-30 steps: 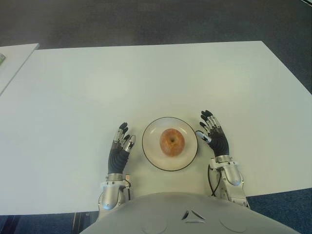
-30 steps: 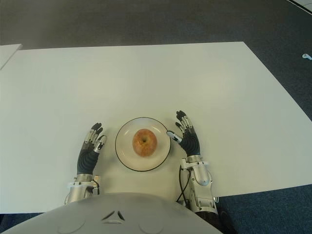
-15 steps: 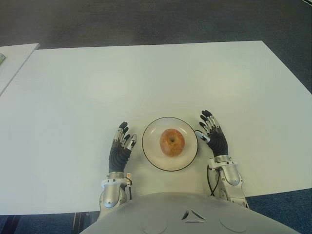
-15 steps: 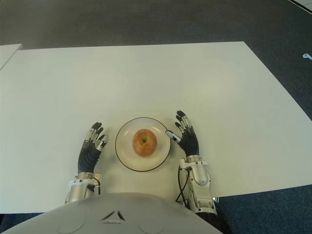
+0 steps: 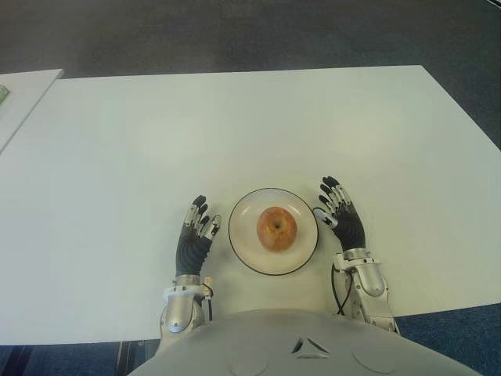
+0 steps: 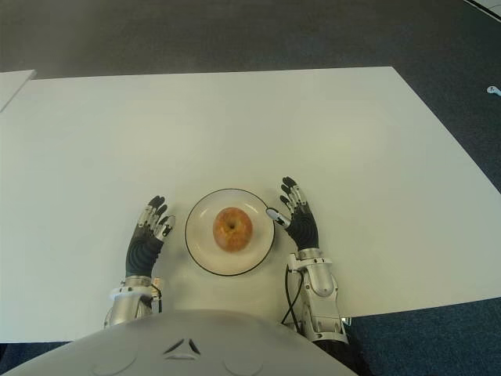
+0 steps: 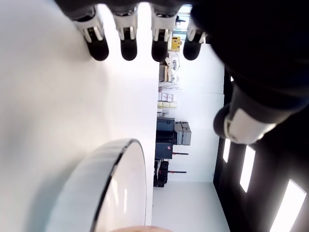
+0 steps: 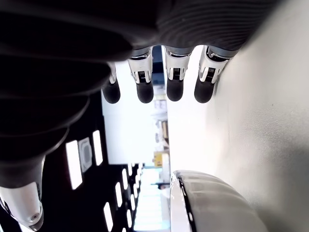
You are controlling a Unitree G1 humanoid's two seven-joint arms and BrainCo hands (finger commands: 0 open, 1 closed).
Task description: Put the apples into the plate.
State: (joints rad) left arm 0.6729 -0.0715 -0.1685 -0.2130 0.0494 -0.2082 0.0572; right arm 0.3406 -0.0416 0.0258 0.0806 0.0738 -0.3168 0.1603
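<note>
- One apple (image 5: 276, 228) sits in the middle of the plate (image 5: 244, 251), stem dimple up, clear of the dark rim all the way round.
- The plate stands on the white table (image 5: 235, 125), close to the edge nearest the robot; no other apple shows anywhere on the tabletop.
- The left hand (image 5: 193, 238) shows just beside the plate on its left side, fingers (image 7: 128, 46) straight and spread, holding nothing; its wrist view shows the plate's rim close by and a gap between the two.
- The right hand (image 5: 341, 217) shows just beside the plate on its right side, fingers (image 8: 174, 87) likewise extended and apart, empty; its thumb tip points toward the rim and lies very near it.
- Judging from how things lie, the placing looks done: the only apple in sight is already on the plate and neither hand carries anything.
- Risk from here: the right thumb is so close to the rim that a sideways pull-back could nudge the plate, and the plate's nearness to the table's front edge leaves little room for a slide.
- A jolt to the plate could also set the round apple rolling toward the rim, since nothing holds it in place.
- Lifting each hand up before drawing it away from the plate would likely avoid both.
</note>
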